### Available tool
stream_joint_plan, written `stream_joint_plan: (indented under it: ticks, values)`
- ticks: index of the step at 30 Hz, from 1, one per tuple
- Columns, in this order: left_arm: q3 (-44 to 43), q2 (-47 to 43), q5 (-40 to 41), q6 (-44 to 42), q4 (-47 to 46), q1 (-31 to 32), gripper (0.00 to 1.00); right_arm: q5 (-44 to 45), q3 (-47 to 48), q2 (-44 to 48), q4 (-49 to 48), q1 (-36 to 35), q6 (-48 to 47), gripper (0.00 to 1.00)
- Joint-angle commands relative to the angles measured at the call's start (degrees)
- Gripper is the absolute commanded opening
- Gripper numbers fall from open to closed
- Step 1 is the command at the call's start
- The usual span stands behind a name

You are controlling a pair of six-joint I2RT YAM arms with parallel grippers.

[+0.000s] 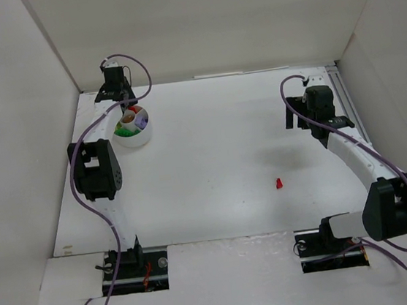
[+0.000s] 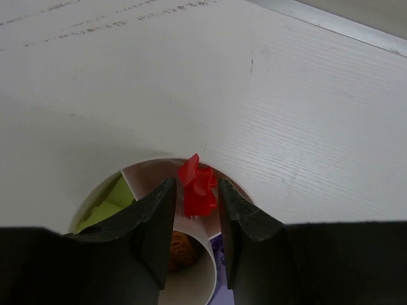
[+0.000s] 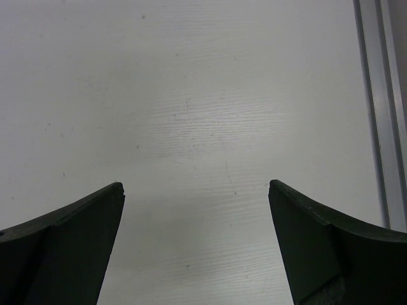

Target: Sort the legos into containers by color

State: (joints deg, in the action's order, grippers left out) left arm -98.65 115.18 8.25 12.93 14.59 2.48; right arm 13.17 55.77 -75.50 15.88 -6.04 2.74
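Overhead and wrist views of the sorting scene. The left hand [image 2: 196, 192] hangs over the far left corner of the desk [image 1: 210, 144], its jaws narrow and holding nothing just above the red bricks in the divided white dish [image 1: 134, 138]. Its dark fingers [image 2: 152, 219] hide the near half of the dish; between and beside them show a lime-yellow brick [image 2: 105, 203], an orange-brown brick [image 2: 181, 251] and a strip of purple, each in its own compartment. The loose red brick [image 1: 278, 183] lies alone on the desk, well apart from the dish, nearer the right arm. The right hand [image 3: 196, 187] hovers wide open over bare desk beside a metal rail [image 3: 375, 95].
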Motion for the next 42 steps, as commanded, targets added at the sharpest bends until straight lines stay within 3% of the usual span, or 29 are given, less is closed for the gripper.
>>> stream_joint_plan:
  ticks: [1,4,8,15,31,34,42]
  values:
    - [-3.57,1.27,1.76,-0.62,0.96,-0.46,0.29,1.33,0.83,0.97,-1.38,0.24,-0.46,1.00]
    - [-4.18,1.80,2.30,-0.10,0.97,-0.46,0.25,1.33,0.83,0.97,-0.85,0.24,-0.46,1.00]
    - [-4.88,2.33,5.01,0.61,1.67,-0.46,0.14,1.95,0.83,0.97,-0.85,0.24,-0.46,1.00]
    - [-2.95,0.40,6.25,1.75,0.35,-0.98,0.07,1.95,0.83,0.97,-0.85,0.24,-0.46,1.00]
    - [-1.10,-0.13,8.36,2.89,0.35,-2.04,0.06,1.95,1.89,-1.22,-0.85,0.24,-0.46,1.00]
    - [-1.10,0.40,6.61,2.36,0.35,-2.04,0.11,1.95,2.50,-1.22,-0.85,0.24,-0.46,1.00]
    - [1.97,-2.32,-0.51,0.00,-2.28,-2.04,0.13,1.95,2.50,-1.22,-0.85,0.24,-0.46,1.00]
